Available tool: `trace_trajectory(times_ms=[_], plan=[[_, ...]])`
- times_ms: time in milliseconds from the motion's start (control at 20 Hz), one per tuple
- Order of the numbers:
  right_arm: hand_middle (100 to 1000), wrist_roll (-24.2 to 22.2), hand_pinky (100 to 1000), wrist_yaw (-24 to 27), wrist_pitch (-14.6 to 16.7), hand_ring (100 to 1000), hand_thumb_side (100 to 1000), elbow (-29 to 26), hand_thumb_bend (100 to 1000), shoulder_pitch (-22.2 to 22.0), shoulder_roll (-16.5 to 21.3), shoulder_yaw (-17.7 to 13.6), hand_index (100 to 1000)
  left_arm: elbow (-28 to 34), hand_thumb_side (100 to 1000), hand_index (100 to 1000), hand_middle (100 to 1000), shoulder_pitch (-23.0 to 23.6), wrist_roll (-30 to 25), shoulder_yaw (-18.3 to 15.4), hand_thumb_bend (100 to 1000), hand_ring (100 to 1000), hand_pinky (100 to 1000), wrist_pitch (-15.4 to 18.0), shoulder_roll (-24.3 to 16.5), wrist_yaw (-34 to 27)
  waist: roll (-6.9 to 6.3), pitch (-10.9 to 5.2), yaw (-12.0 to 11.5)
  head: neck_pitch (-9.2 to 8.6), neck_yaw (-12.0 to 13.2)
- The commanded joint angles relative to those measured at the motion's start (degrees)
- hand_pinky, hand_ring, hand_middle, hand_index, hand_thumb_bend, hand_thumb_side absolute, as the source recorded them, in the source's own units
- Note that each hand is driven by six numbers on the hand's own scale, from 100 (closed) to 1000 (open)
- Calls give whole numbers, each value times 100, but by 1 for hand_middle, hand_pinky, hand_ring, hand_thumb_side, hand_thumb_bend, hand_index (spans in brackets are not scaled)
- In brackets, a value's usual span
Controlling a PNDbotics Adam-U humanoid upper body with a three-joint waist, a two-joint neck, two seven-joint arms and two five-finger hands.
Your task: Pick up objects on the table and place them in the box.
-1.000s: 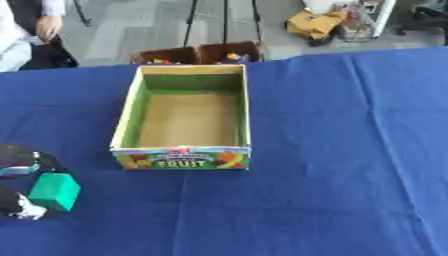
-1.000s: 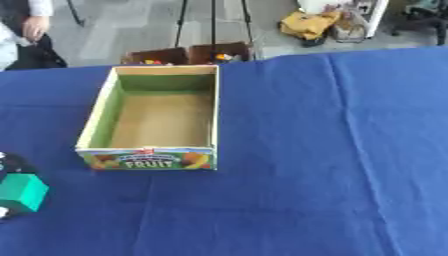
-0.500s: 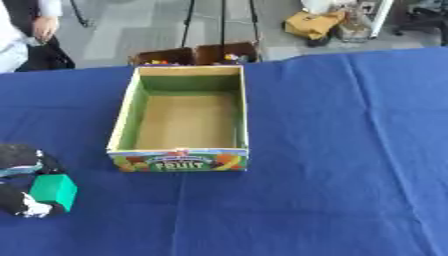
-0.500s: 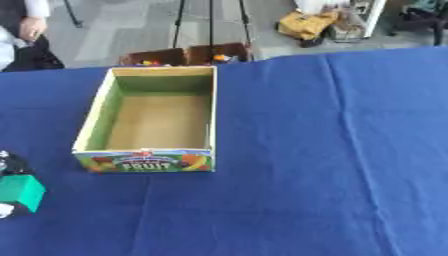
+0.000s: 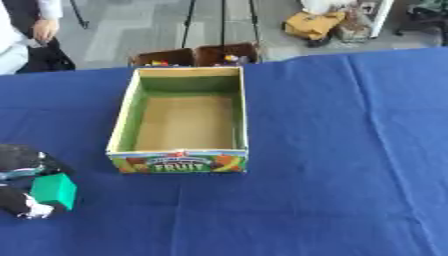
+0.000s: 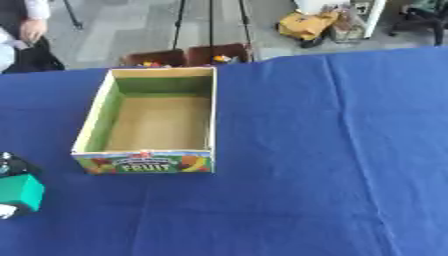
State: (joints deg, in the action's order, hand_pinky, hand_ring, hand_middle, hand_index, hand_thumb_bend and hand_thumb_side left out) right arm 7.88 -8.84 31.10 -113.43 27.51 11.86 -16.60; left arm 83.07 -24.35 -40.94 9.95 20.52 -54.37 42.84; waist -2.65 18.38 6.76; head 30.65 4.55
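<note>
Left hand (image 5: 19, 172) round green block (image 5: 54, 190)

The left robot hand (image 5: 22, 172) sits at the view's lower left edge, fingers curled round a green block (image 5: 54, 190).

My left hand (image 5: 19, 172) and the green block (image 5: 54, 191) it holds have stayed about where they were, and nothing else moved.
</note>
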Motion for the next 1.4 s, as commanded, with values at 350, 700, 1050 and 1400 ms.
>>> trace_trajectory(times_ms=[350, 700, 1050, 1400], plan=[[527, -31, 708, 62, 5, 767, 636, -116, 157, 54, 128, -38, 716, -31, 658, 906, 753, 14, -156, -4, 235, 704, 568, -48, -149, 59, 6, -60, -11, -93, 7], [526, -65, 709, 89, 2, 768, 632, -116, 157, 42, 124, -34, 717, 26, 624, 805, 633, 16, 52, -25, 203, 590, 440, -130, -158, 328, -6, -61, -17, -107, -1], [525, -74, 711, 108, -6, 769, 631, -116, 156, 29, 125, -48, 718, 62, 509, 692, 513, 2, 509, -39, 100, 472, 263, -288, -151, 404, -16, -56, -12, -117, -7], [525, -77, 712, 112, -20, 770, 628, -116, 148, -3, 133, -54, 718, 210, 448, 671, 493, -59, 713, -138, 100, 453, 225, -353, -196, 295, -46, -88, -29, -97, -25]])
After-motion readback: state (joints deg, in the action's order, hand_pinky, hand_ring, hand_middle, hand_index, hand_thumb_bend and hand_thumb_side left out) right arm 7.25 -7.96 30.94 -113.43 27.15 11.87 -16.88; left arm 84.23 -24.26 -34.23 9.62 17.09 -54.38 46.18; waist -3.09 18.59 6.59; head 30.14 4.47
